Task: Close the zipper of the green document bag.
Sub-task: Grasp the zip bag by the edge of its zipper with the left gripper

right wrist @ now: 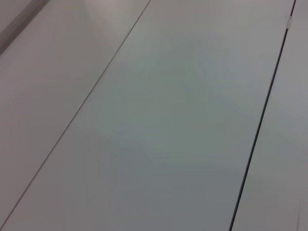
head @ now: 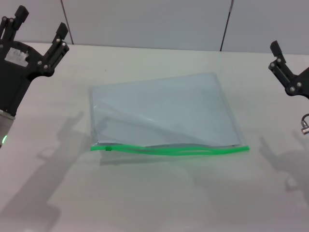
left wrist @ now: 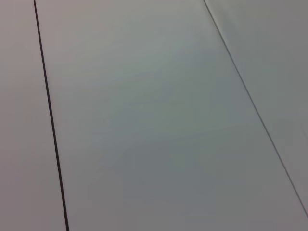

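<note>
The green document bag (head: 164,111), a flat translucent pale blue pouch, lies in the middle of the white table in the head view. Its zipper (head: 174,151) is a bright green strip along the near edge, slightly wavy. The small darker slider (head: 108,149) sits at the strip's left end. My left gripper (head: 41,21) hangs open high at the far left, well away from the bag. At the right edge of the view my right gripper (head: 292,60) is also raised and open, with only one finger (head: 275,48) showing. Neither holds anything. Both wrist views miss the bag.
Bare white table (head: 159,198) surrounds the bag on all sides. A pale panelled wall (head: 145,21) stands behind the table. Both wrist views show only grey panels with thin dark seams (left wrist: 50,125) (right wrist: 262,125).
</note>
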### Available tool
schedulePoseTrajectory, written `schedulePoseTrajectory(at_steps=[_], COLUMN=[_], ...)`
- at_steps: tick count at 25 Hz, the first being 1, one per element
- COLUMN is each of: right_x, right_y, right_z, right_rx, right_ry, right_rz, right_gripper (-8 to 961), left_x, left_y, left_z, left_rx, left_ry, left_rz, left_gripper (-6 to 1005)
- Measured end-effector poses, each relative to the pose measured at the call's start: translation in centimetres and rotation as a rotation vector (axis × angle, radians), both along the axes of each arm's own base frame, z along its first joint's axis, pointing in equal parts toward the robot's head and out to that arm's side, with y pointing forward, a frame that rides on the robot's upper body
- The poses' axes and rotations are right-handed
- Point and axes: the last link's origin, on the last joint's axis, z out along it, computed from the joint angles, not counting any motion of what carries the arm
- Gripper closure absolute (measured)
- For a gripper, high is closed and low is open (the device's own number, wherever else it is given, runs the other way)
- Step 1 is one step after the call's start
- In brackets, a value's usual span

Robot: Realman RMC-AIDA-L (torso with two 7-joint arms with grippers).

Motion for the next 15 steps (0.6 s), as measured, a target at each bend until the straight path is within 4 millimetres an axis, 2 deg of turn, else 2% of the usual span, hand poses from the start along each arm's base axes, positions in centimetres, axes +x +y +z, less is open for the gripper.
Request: schedulePoseTrajectory(at_steps=[15], right_x=[-0.05], right_y=[0.03], right_z=[-0.01], right_rx=[-0.001], right_ry=[0.000], right_rz=[0.002], right_gripper=[75], left_x=[-0.42], left_y=[-0.19], left_z=[-0.30], left_rx=[-0.023], left_ry=[0.047], left_rz=[0.007], left_gripper=[154])
